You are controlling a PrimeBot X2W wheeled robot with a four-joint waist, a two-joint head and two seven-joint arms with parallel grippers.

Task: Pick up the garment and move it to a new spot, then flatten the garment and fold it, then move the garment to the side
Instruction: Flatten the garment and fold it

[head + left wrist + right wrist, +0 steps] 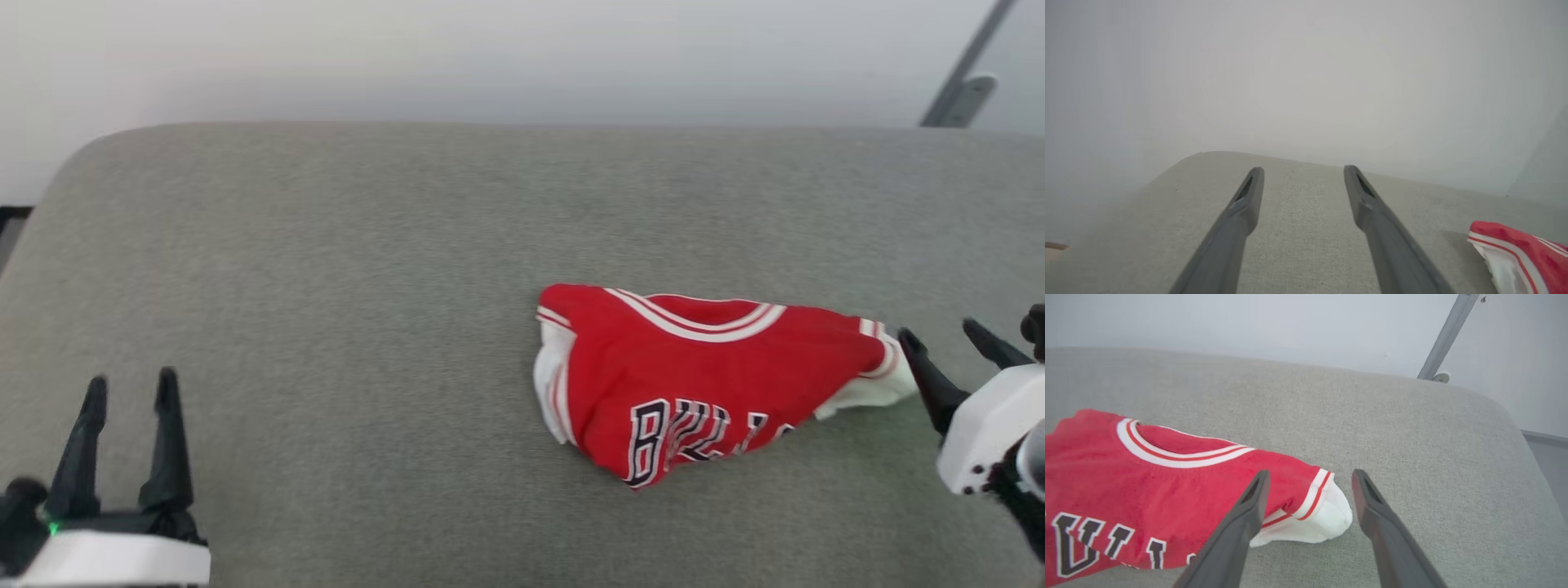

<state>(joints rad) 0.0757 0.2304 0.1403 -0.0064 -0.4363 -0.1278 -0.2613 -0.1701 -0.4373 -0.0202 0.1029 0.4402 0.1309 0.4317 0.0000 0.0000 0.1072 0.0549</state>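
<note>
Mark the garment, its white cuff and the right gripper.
garment (694,367): head view, red front above the lettering.
white cuff (1327,518): right wrist view, its white end.
right gripper (938,330): head view, midway between fingertips.

soft, even, fairly bright light with no clear direction and no glare leaves the grey cushion (326,269) ahead of the left gripper (132,378) free of hard shadow. the garment (694,367) casts only a faint dark rim under its white cuff, between the fingers of the right gripper (1310,473). the left wrist view is milky and washed out, the wall (1306,73) beyond the fingertips a featureless haze dimming toward the corners and the fingers (1224,245) soft near their base, while the head view is slightly blurred around the lettering and the cushion's far edge bows in the wrist views.
</note>
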